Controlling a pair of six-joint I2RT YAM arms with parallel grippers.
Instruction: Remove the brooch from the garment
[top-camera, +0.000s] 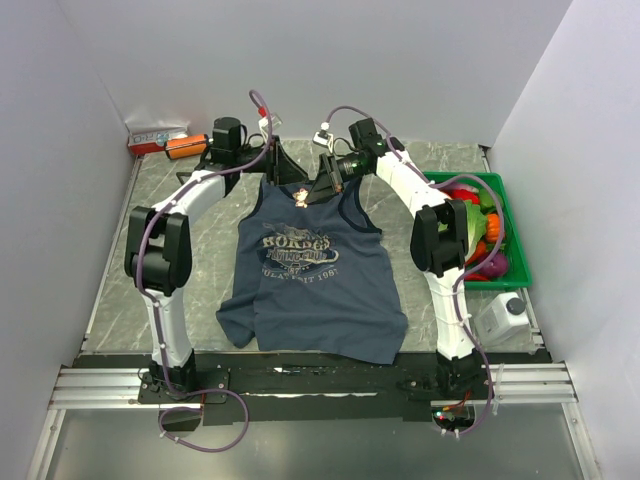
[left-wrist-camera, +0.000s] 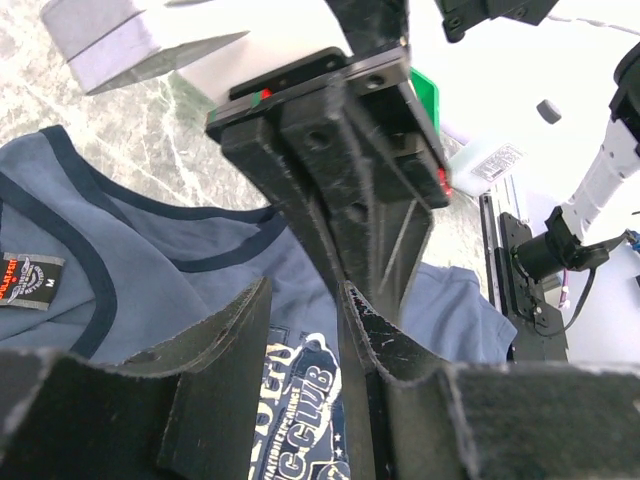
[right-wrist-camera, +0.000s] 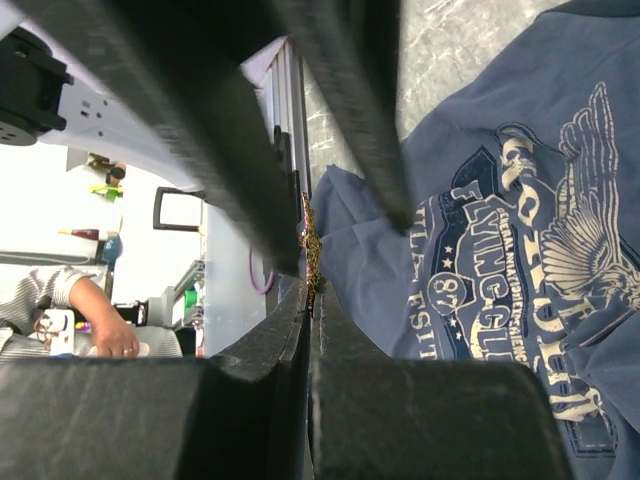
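Note:
The navy tank top (top-camera: 312, 275) lies flat in the middle of the table, neckline at the far end, its grey-white print up. It also shows in the left wrist view (left-wrist-camera: 120, 270) and the right wrist view (right-wrist-camera: 480, 230). The tiny gold-tan brooch (top-camera: 301, 196) sits at the neckline, at the tip of my right gripper (top-camera: 311, 191). In the right wrist view the right gripper (right-wrist-camera: 311, 292) is shut on the brooch (right-wrist-camera: 311, 243), seen edge-on. My left gripper (top-camera: 284, 172) is just beside it over the left strap. Its fingers (left-wrist-camera: 232, 345) stand apart and hold nothing.
A green basket (top-camera: 462, 178) of toys stands at the right. A white bottle (top-camera: 503, 315) sits near the right arm's base. An orange cylinder (top-camera: 183, 146) and a red-white box (top-camera: 155, 134) lie at the back left. White walls close in the table.

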